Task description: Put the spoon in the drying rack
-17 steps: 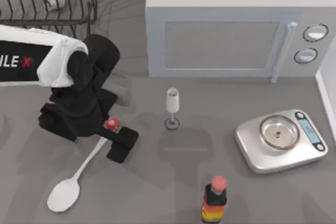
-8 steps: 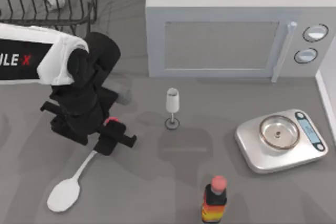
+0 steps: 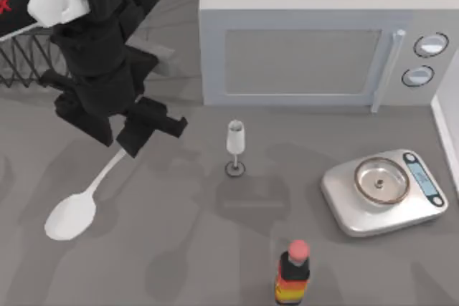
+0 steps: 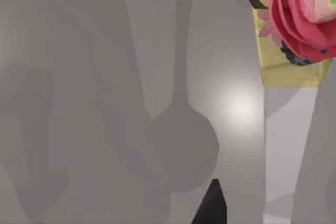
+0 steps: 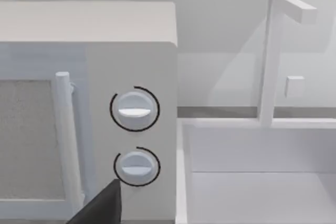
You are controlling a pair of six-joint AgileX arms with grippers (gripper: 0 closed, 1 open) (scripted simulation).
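1. In the top view, the left gripper (image 3: 136, 141) is seen near the left, its fingers closed on the handle end of the spoon (image 3: 75, 209), which is held slanted, bowl toward the left edge.
2. The drying rack (image 3: 21, 62) is seen at the upper left corner, partly hidden behind the arm.
3. Bare surface (image 3: 179, 249) lies beneath the spoon; a stemmed glass (image 3: 235, 147) stands near the gripper on the right, before the microwave (image 3: 315, 48).
4. A scale (image 3: 384, 190) and a bottle (image 3: 292, 271) stand well apart.
5. In the left wrist view, the spoon's red and yellow knob (image 4: 296, 24) is seen close up.
6. In the right wrist view, the microwave's dials (image 5: 135, 108) are seen; whether the right gripper's fingers are open cannot be told.
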